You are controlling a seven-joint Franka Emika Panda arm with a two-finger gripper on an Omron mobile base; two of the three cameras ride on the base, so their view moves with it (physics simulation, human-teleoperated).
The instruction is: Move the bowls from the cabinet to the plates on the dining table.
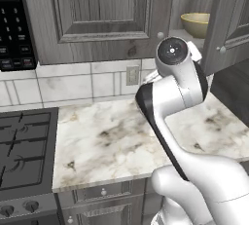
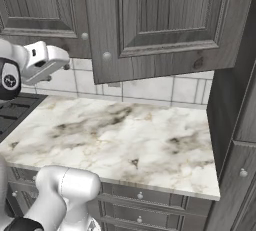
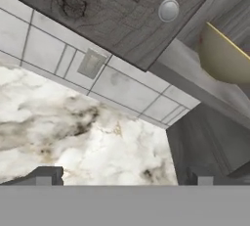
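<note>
The tan bowl point(image 1: 196, 23) sits on the lower shelf of the open cabinet point(image 1: 97, 19), upper right above the marble desk point(image 1: 121, 136). The gripper point(image 3: 124, 176), fingers apart and empty, points toward the shelf edge, well short of the bowl, evidently lining up an approach past the open door point(image 1: 228, 19).

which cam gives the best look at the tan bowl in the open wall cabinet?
Left base view: the glossy tan round bowl sits on the shelf of the grey wood-grain wall cabinet, rim and inside visible past the open door. Hand view catches just a slanted, cropped slice of it. In the right base view, cabinet doors face the camera.
</note>
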